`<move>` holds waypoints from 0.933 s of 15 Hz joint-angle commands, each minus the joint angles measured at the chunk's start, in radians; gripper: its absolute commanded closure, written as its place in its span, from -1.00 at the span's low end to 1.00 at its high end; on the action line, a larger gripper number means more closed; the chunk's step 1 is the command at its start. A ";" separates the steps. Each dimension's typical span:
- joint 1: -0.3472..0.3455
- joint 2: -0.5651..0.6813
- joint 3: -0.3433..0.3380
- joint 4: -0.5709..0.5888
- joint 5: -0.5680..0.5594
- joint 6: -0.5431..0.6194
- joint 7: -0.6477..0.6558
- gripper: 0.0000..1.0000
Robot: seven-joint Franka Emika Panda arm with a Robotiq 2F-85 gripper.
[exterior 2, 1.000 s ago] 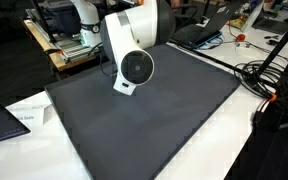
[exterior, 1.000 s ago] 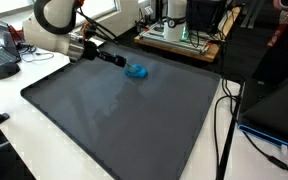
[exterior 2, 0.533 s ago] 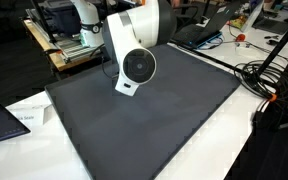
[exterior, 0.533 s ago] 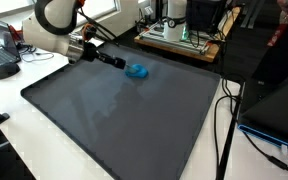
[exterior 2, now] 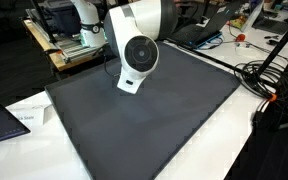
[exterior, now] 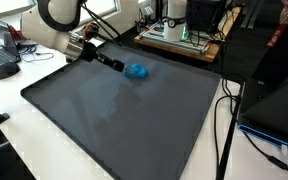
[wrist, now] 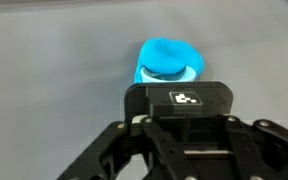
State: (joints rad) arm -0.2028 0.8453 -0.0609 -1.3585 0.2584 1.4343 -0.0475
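Jaws gripping the blue object (wrist: pixel 167 58) on the dark grey mat (exterior: pixel 124 125)

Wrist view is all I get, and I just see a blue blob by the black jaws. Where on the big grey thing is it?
Observer: The blue blob lies near the far edge of a wide dark mat, as an exterior view shows it.
Operator: What's next to the mat?
Observer: Black cables trail over the white table right beside one edge of the mat.
Operator: Do both outside cameras see my blob?
Observer: No. In an exterior view the white arm stands in front and hides it.
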 commanded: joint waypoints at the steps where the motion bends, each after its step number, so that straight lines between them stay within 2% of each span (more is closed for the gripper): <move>1: 0.015 -0.046 0.006 -0.091 0.008 0.195 -0.024 0.57; 14: 0.017 -0.279 0.011 -0.341 0.026 0.334 -0.050 0.57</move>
State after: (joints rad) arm -0.1877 0.6480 -0.0566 -1.6093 0.2561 1.6547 -0.0777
